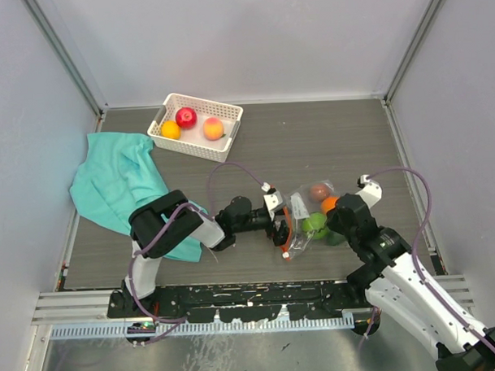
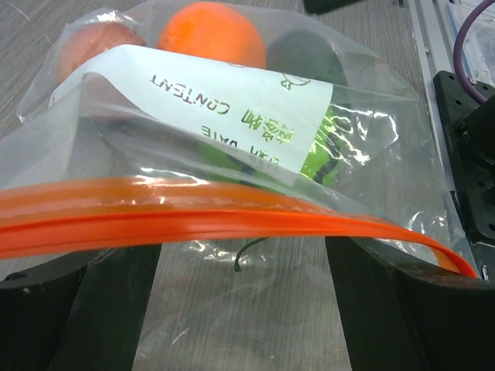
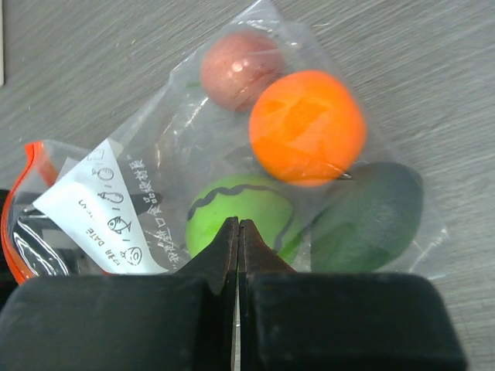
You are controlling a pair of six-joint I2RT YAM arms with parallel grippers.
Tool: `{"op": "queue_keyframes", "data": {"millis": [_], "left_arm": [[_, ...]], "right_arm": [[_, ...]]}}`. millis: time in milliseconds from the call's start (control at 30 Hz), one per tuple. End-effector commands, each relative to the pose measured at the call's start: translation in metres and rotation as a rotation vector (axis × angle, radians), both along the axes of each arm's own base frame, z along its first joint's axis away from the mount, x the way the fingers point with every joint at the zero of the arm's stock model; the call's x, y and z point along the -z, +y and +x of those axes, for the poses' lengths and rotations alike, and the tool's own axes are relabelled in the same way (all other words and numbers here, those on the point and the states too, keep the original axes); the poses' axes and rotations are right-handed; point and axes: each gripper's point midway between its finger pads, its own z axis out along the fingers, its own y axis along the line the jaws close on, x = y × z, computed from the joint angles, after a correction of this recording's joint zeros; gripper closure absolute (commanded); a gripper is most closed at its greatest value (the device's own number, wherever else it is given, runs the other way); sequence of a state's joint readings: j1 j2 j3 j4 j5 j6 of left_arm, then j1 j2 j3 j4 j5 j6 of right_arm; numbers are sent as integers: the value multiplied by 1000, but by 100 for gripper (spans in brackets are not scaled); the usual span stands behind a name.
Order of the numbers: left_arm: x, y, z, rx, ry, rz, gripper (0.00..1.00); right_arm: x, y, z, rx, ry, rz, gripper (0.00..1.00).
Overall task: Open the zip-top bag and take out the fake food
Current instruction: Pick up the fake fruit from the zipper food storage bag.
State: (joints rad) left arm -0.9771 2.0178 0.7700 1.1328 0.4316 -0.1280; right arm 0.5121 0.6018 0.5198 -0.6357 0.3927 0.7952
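Observation:
The zip-top bag [image 1: 304,209] lies at the table's middle right between my two grippers, its orange-red zipper strip [image 2: 232,218] towards the left arm. Through the clear plastic I see an orange fruit [image 3: 307,127], a brown-red one [image 3: 236,68], a striped green one [image 3: 209,212] and a dark green one [image 3: 375,220]. My left gripper [image 1: 279,227] is open, its fingers [image 2: 73,309] wide apart on either side of the bag's mouth, with the strip across them. My right gripper [image 3: 238,226] is shut, held above the bag over the green fruit.
A white slotted basket [image 1: 229,113] at the back holds a red fruit [image 1: 186,117], an orange one [image 1: 171,129] and a peach one [image 1: 214,128]. A teal cloth [image 1: 117,186] lies at the left. Walls enclose the table, and a metal rail [image 1: 235,293] runs along the near edge.

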Motion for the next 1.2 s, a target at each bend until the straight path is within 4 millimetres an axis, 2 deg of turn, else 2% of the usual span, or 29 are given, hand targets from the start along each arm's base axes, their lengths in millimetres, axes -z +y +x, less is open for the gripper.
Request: {"op": "queue_keyframes", "data": {"millis": [0,133,300,367,600,700,933,1167], "left_arm": [[-19,-11,4,1,-38,-63,13],[-21,-12,4,5,-36,-67,13],[-23,-13,5,6,-42,-72,13],[-23,-13,5,6,-43,-72,8],[-22,-17,9,5,-47,-62,4],[-21,-18,12,-7,-49,-48,1],[-14,-19,16,-17,-45,-2,2],[-3,-17,23,-49,-31,54,2]], "right_arm": [[-17,-21,1,156,-28,2,98],[4,-25,-5,214,51,-4,95],[23,-18,-5,204,76,30,94],[28,-15,-6,194,86,34,94],[48,1,-4,126,114,67,94],[54,7,-3,100,118,81,94],[66,25,2,33,126,133,95],[66,47,8,-55,109,195,95]]}}
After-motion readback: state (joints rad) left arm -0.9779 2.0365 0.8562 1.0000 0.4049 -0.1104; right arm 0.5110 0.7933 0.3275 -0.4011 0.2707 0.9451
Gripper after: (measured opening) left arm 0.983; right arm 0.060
